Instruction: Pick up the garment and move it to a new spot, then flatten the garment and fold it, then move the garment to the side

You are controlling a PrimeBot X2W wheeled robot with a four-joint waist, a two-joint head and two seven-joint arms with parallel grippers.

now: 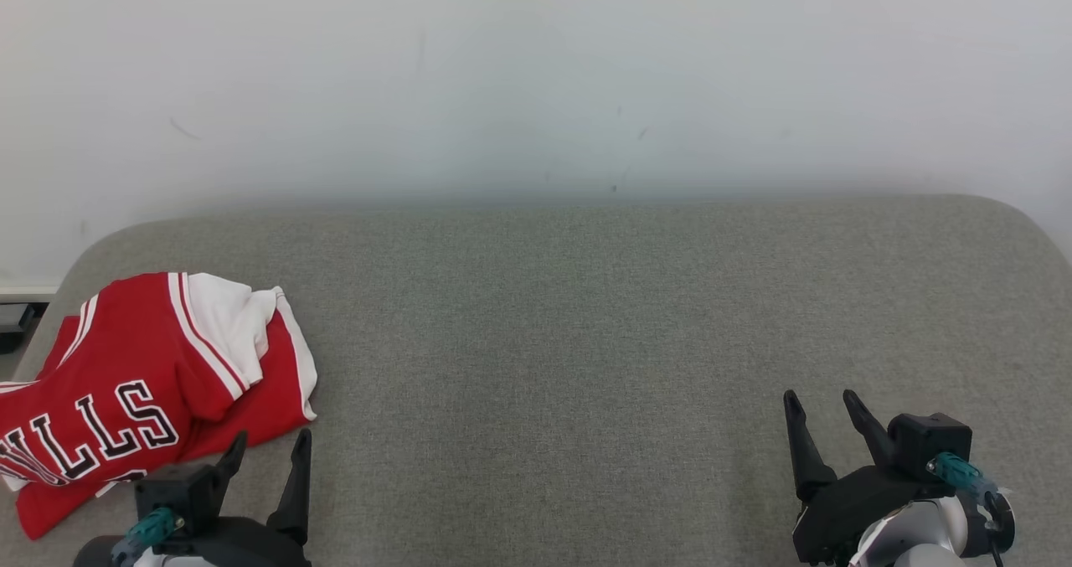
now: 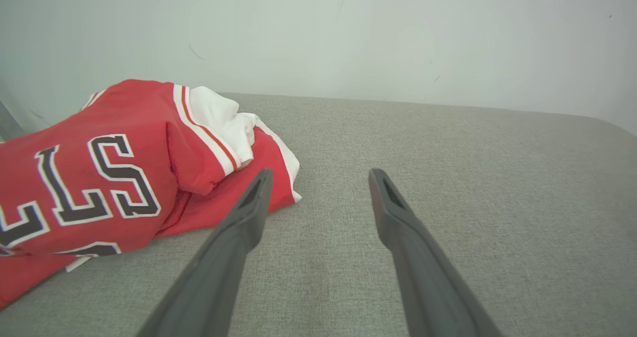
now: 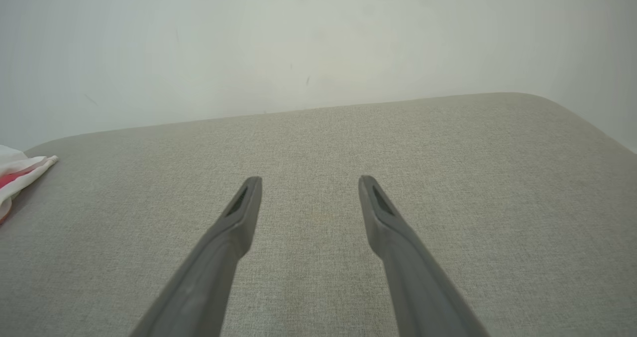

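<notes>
The garment [image 1: 142, 391] is a red jersey with white trim and black lettering, lying crumpled at the left end of the grey cushion [image 1: 586, 332]. My left gripper [image 1: 273, 445] stands open just in front of the jersey's near right corner, with nothing between its fingers. In the left wrist view the garment [image 2: 114, 177] lies left of the open left gripper [image 2: 321, 175], whose left fingertip overlaps the red hem. My right gripper [image 1: 821, 401] is open over bare cushion at the lower right. The right wrist view shows the right gripper [image 3: 309, 181] open and a scrap of the garment [image 3: 17, 175] at the far left edge.
A pale wall [image 1: 536, 81] rises directly behind the cushion. The cushion's left edge drops off beside the jersey, where a dark object [image 1: 12, 324] sits low by the wall. Its rounded right corner [image 1: 1030, 232] lies beyond my right gripper.
</notes>
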